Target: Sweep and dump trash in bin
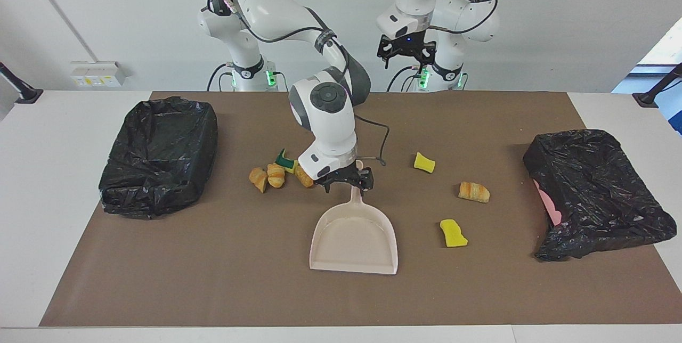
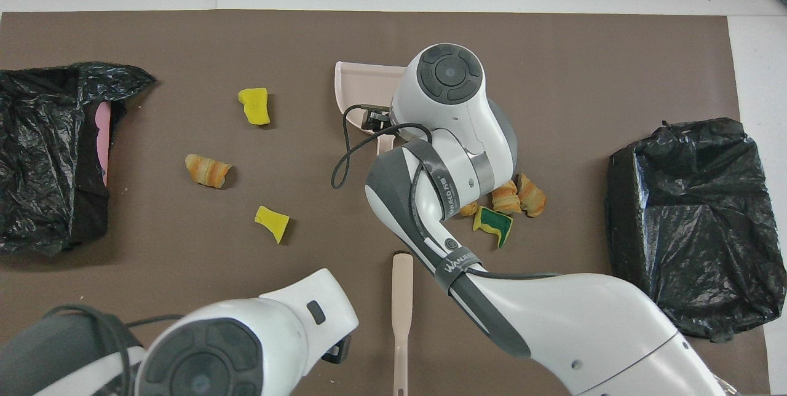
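Note:
The beige dustpan (image 1: pixel 354 239) lies mid-table, its handle (image 1: pixel 356 200) pointing at the robots. My right gripper (image 1: pixel 347 183) is above that handle, open. Beside it toward the right arm's end lies a cluster of trash: croissant pieces (image 1: pixel 276 175) and a green sponge (image 1: pixel 286 161). More trash lies toward the left arm's end: a yellow sponge (image 1: pixel 424 162), a croissant (image 1: pixel 473 192) and another yellow sponge (image 1: pixel 453 233). My left gripper (image 1: pixel 405 54) hangs open, high over the robots' edge of the mat. The brush (image 2: pixel 403 297) lies there.
One black-bagged bin (image 1: pixel 160 154) stands at the right arm's end. Another (image 1: pixel 591 188), with pink showing at its rim, stands at the left arm's end. The brown mat (image 1: pixel 213 279) covers the table. My right arm hides most of the dustpan (image 2: pixel 356 85) from overhead.

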